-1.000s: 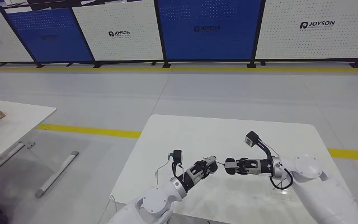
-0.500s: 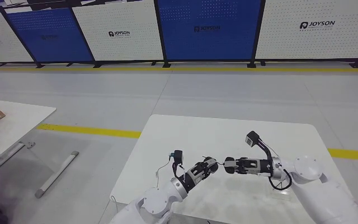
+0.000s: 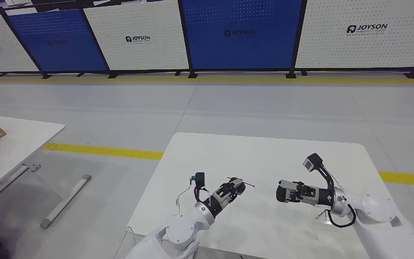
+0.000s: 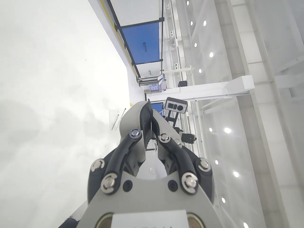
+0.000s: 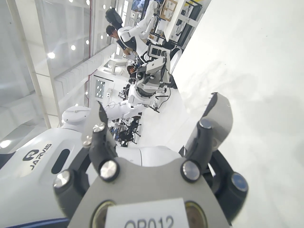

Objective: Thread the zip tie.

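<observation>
Over the tabletop [image 3: 259, 155], a little left of its centre: left gripper [image 3: 235, 186] clenched on the zip tie [image 3: 248, 186], thin black tail poking past the fingertips toward the right edge. Well apart from that tail: right gripper [image 3: 280, 192], jaws spread wide.

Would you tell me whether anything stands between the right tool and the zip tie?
Nothing visible does. The zip tie sticks out of the shut left tool toward the open right tool, across a free gap above the table.
</observation>
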Robot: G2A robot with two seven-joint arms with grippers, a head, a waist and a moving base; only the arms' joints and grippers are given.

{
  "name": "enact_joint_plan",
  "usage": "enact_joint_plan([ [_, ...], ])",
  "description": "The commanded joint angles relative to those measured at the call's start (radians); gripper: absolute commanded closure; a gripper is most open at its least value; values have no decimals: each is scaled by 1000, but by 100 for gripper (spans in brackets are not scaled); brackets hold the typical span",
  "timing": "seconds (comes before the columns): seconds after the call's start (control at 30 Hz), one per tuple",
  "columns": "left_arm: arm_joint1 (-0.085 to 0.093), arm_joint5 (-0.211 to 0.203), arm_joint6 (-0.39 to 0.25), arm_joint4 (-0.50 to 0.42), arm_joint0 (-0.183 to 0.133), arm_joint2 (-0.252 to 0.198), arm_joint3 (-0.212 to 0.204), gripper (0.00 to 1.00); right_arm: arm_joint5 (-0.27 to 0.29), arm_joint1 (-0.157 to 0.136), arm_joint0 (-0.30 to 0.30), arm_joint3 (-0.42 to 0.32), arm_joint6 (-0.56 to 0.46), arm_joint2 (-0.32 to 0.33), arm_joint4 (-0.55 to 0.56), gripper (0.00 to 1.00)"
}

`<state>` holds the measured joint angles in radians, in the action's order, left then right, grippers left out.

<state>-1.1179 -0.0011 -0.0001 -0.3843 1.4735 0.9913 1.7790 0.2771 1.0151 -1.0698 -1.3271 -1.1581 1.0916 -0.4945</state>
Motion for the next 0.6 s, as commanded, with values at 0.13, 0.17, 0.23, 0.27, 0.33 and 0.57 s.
enact_joint_plan([
  [0.13, -3, 41, 8, -10, -9, 0, -13, 100, 16, -9, -40, -28, 16, 37, -6, 0],
  [0.17, -3, 41, 8, -10, -9, 0, -13, 100, 16, -9, -40, -28, 16, 37, -6, 0],
  [0.23, -3, 41, 8, -10, -9, 0, -13, 100, 16, -9, -40, -28, 16, 37, -6, 0],
  [0.27, -3, 41, 8, -10, -9, 0, -13, 100, 16, -9, -40, -28, 16, 37, -6, 0],
  [0.33, -3, 41, 8, -10, -9, 0, -13, 100, 16, -9, -40, -28, 16, 37, -6, 0],
  [0.57, -4, -4, -3, -83, -2, 48, 8, 100, 16, -9, -40, -28, 16, 37, -6, 0],
])
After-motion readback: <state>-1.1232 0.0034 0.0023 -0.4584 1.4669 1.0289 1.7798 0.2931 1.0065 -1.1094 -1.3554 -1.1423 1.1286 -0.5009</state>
